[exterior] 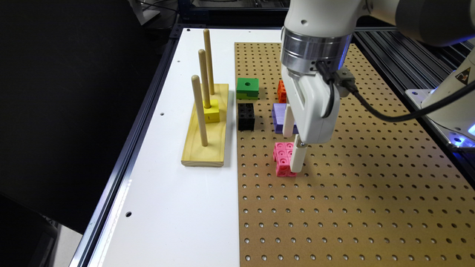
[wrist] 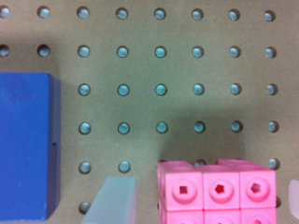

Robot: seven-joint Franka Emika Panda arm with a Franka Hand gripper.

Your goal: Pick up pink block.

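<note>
The white two-fingered gripper (exterior: 293, 148) stands wide, one finger on either side of the small bright pink plastic block of snapped-together cubes (exterior: 282, 158), which sits on the brown pegboard (exterior: 352, 207). Just beyond lies the flat purple square block (exterior: 279, 118).

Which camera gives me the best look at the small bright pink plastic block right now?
The exterior view: the small bright pink plastic block shows nearly whole, one gripper finger covering its edge. The wrist view crops it at the picture's edge.
</note>
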